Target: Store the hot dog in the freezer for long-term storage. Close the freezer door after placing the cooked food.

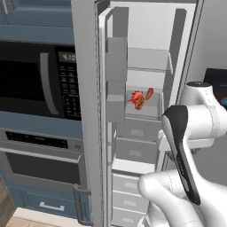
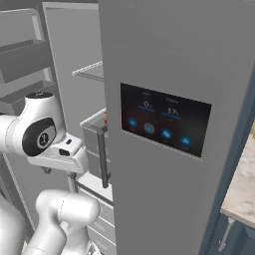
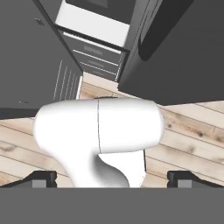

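Note:
The freezer stands open, white inside with shelves and grey drawers. The hot dog, a small brown-orange bun with a red sausage, lies on a middle shelf. Right beside it are a bright red lobster-shaped item and a small orange piece. The freezer door is swung wide to the left, its inner bins facing the compartment. My arm is folded low in front of the freezer, well below and to the right of the hot dog. My gripper points down at the wooden floor, open and holding nothing.
A black microwave and an oven sit left of the open door. The fridge door with the dark touch screen is close on the right. A marble-looking counter lies beyond it. Freezer drawers show above the floor.

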Controlling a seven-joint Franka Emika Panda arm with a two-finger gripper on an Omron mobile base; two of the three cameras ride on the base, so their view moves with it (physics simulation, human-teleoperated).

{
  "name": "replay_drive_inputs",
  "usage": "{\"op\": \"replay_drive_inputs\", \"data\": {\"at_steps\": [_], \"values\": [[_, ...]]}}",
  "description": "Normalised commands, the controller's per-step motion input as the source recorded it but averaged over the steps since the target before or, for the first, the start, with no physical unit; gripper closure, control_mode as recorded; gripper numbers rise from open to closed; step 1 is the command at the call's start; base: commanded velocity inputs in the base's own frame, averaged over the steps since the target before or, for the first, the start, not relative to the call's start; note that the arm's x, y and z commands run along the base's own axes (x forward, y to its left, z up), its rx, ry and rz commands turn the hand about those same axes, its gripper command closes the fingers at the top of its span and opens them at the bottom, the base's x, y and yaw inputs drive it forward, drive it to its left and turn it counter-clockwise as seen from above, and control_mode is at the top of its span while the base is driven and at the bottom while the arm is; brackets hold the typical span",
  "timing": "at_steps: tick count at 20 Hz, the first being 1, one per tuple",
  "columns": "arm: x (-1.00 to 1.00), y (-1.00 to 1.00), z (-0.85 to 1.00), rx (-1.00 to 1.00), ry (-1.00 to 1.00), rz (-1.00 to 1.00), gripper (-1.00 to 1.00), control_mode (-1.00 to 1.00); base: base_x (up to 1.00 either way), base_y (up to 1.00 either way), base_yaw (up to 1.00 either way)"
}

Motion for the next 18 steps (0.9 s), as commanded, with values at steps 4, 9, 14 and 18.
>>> {"op": "replay_drive_inputs", "data": {"at_steps": [4,9,14,18], "values": [[-0.08,0.00,-0.02,0.00,0.00,-0.01,-1.00,1.00,-0.16,0.00,-0.04],[0.00,0.00,0.00,0.00,0.00,0.00,-1.00,1.00,-0.41,0.02,-0.12],[0.00,0.00,0.00,0.00,0.00,0.00,-1.00,1.00,-0.36,0.09,-0.21],[0.00,0.00,0.00,0.00,0.00,0.00,-1.00,1.00,-0.30,0.08,-0.31]]}}
